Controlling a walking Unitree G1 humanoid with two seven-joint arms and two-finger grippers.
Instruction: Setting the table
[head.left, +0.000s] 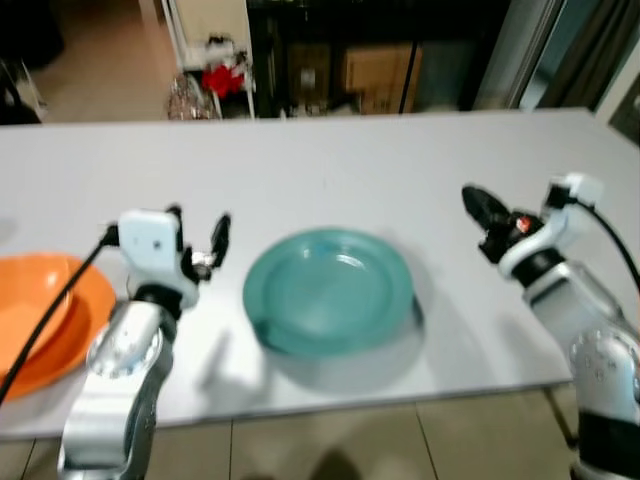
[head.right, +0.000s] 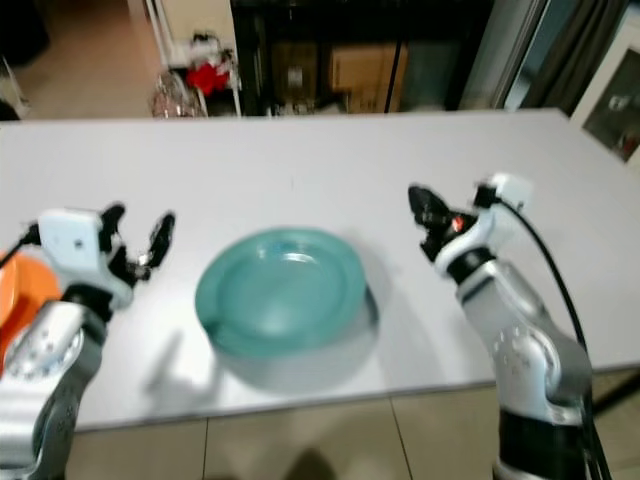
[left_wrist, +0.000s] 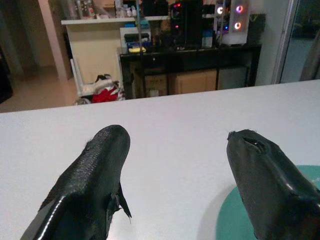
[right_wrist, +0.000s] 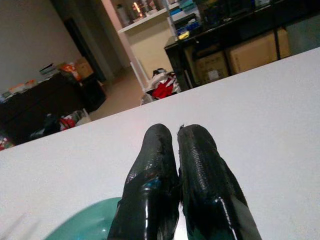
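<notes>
Teal plate (head.left: 330, 288), round, shallow, glossy with a raised rim and a light glare near the far inner edge, lies flat on the white table (head.left: 330, 160), near the front edge, about midway between the two arms. Slightly blurred. Left gripper (head.left: 197, 238) hovers just beside the plate's left rim, not touching, fingers spread wide with nothing between them; the left wrist view shows the plate edge past one finger (left_wrist: 270, 190). Right gripper (head.left: 478, 207) sits off the plate's right side, apart from it, fingers pressed together, nothing held. Orange bowl (head.left: 45, 320) at the table's left front edge, behind the left arm. Dark shelving (left_wrist: 190, 60) with boxes beyond the table's far side.
</notes>
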